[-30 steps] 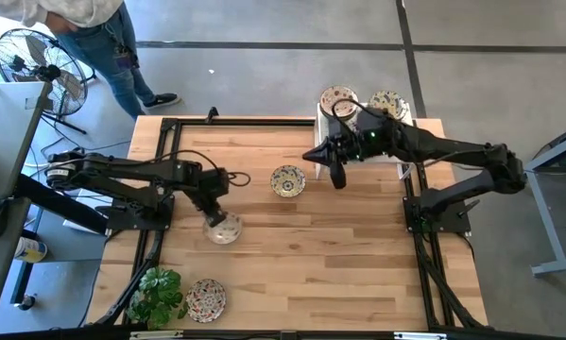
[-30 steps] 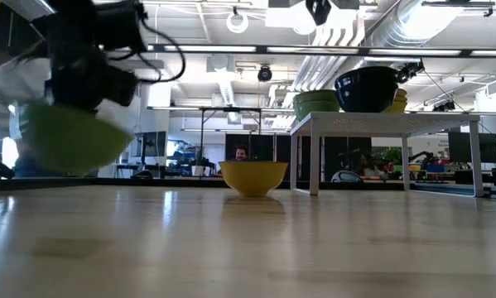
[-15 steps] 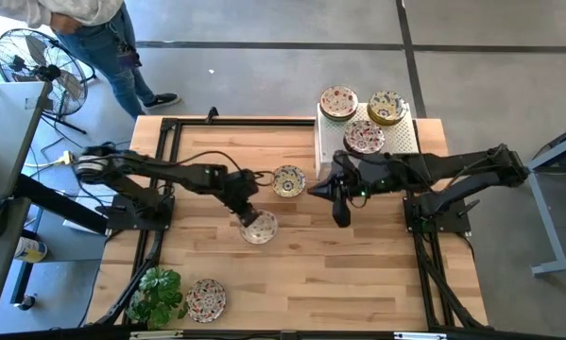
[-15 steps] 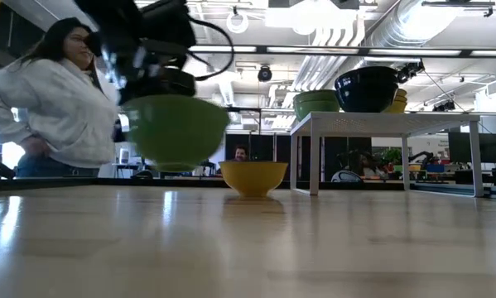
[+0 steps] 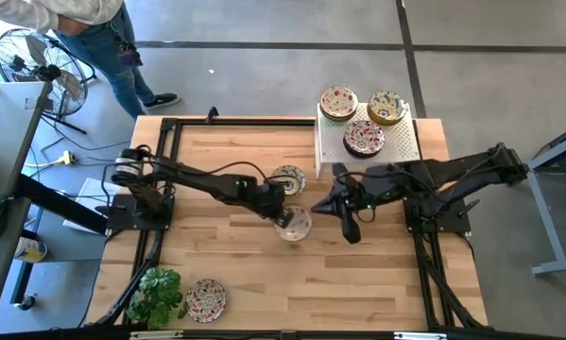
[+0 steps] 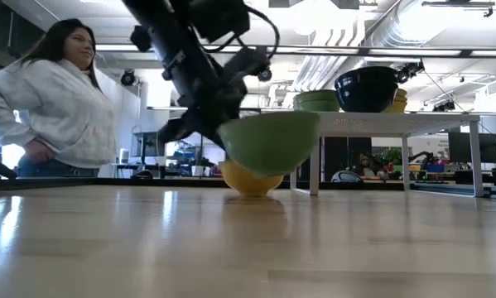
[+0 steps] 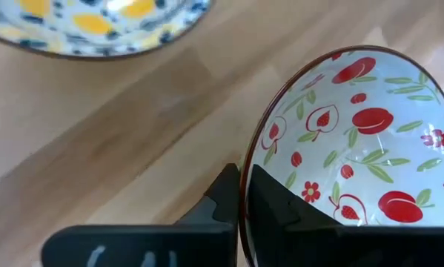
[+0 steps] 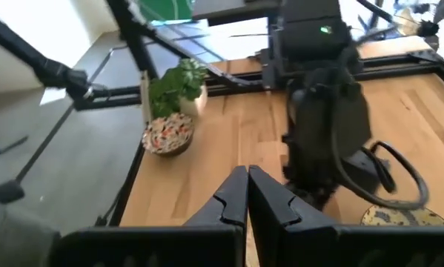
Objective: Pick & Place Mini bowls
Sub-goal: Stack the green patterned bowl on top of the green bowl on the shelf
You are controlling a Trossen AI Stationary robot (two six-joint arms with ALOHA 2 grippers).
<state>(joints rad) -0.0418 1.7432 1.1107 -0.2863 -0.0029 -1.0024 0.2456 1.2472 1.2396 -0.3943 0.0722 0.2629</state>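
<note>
My left gripper (image 5: 284, 215) is over the middle of the table, shut on a mini bowl (image 5: 294, 225) with a green outside (image 6: 268, 142) and red fruit and flowers inside (image 7: 355, 148). My right gripper (image 5: 349, 234) hovers just right of it, shut (image 8: 247, 185) and holding nothing. A yellow-and-blue bowl (image 5: 287, 179) sits on its base on the table behind the held one. Three stacks of bowls (image 5: 364, 138) stand on the white perforated stand (image 5: 403, 142) at the far right. One more bowl (image 5: 206, 298) rests near the left front corner. My left gripper pinches the bowl's rim (image 7: 243, 167) on the side facing the arm, one finger (image 7: 275, 208) inside the bowl and one finger (image 7: 223, 199) outside. The arm comes slanting down from the table's left. The bowl is lifted clear of the table, mouth up, slightly tilted.
A potted plant (image 5: 158, 293) stands at the near left corner beside the last bowl. Black frame rails (image 5: 169, 170) run along the table's left, far and right sides. A person (image 6: 53, 99) stands beyond the far left corner, by a fan (image 5: 37, 61).
My left gripper has carried the bowl from the table's left side toward the right, to the middle, keeping it lifted. My right gripper has drawn away from the stand toward the near edge, uncovering the third stack of bowls on the stand.
</note>
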